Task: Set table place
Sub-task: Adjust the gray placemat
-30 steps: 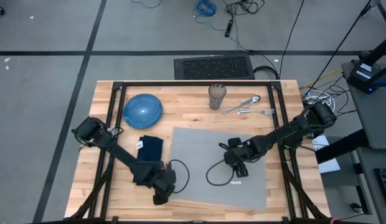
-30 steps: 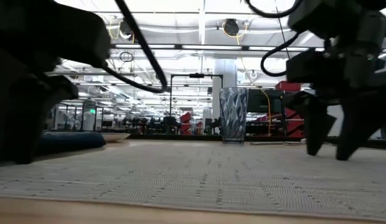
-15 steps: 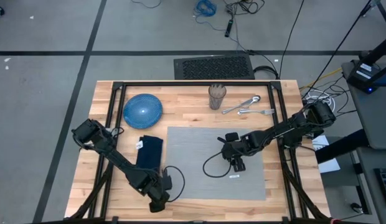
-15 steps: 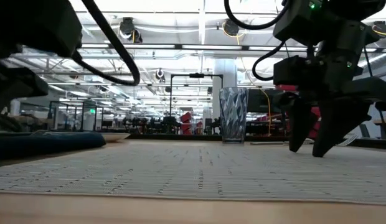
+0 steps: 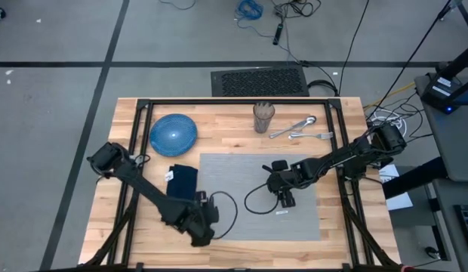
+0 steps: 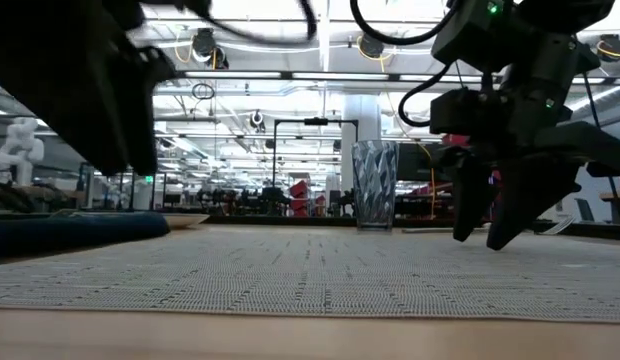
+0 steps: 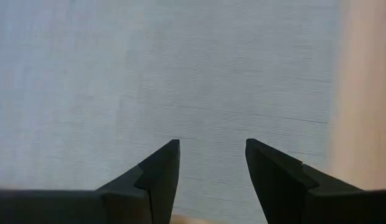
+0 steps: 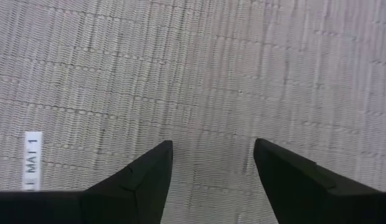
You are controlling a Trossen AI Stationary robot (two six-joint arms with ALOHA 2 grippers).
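Grey woven fabric fills most of what you see: the placemat [image 5: 258, 196] lies flat on the light wood desk [image 5: 347, 227], squared to the desk's edges, in the middle and toward the near side. Your right end effector [image 5: 286, 201] hangs over the mat's right-centre part, its fingers [image 8: 134, 180] parted and pointing down at the weave with nothing between them; beside it on the mat lies a small white label [image 5: 283, 213], which your right wrist view also picks up [image 8: 32, 160]. In the low view that right end effector [image 6: 493, 225] stands just above the mat surface, released.

Your left end effector [image 5: 201, 227] sits at the mat's near-left corner. Its wrist view shows the two dark fingers [image 7: 157, 177] spread apart over the grey fabric [image 7: 180, 81], grasping nothing, with a strip of bare wood along one side.

Left of the mat you have a folded navy napkin [image 5: 181, 181], lying just beside the mat's left edge. Farther back on the left rests the round blue plate [image 5: 173, 133], well apart from the mat. Behind the mat stands a ribbed drinking glass [image 5: 263, 116], upright, also clear in the low view [image 6: 375, 184]. To its right lies a loose cluster of silver cutlery [image 5: 300, 128] on bare wood.
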